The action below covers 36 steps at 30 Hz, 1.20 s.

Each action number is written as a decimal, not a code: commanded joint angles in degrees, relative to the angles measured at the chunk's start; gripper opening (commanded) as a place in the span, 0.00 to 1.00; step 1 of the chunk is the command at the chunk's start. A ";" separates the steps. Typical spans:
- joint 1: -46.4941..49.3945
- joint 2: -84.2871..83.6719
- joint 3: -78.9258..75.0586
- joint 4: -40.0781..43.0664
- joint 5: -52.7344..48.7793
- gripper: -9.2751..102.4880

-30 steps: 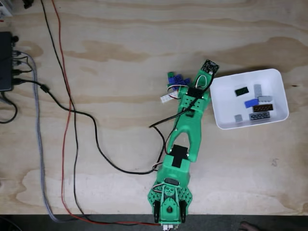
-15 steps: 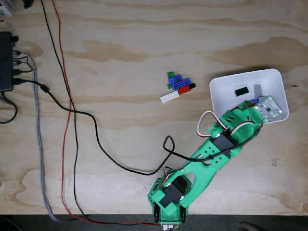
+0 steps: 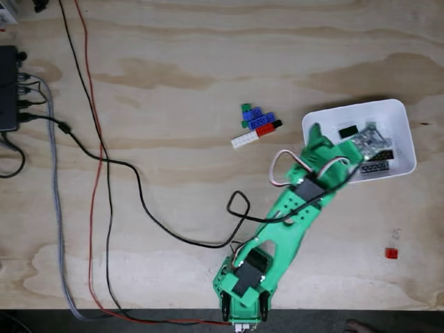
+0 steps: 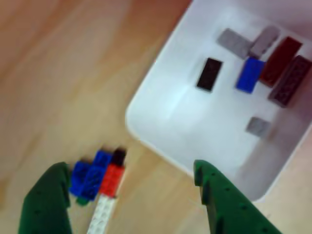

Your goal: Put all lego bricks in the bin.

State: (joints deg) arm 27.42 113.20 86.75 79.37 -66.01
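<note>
The bin (image 3: 401,115) is a shallow white tray with rounded corners, lying on the wood at the right of the fixed view. In the other view it (image 4: 161,105) holds seven bricks lying flat: black (image 4: 209,74), blue (image 4: 249,74), three grey and two dark brown. A cluster (image 3: 257,124) of green, blue, red, black and white bricks lies left of the bin, and a lone red brick (image 3: 392,253) lies well below it.
</note>
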 commanded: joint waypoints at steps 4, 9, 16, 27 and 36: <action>-16.08 1.14 1.58 21.97 1.76 0.29; -17.93 -5.89 23.20 0.09 5.01 0.30; -24.96 -18.19 19.51 -20.74 16.88 0.30; -27.69 -38.14 12.04 -30.85 21.80 0.29; -25.49 -37.62 13.45 -28.48 21.62 0.08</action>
State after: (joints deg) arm 0.18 73.56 97.65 50.45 -44.30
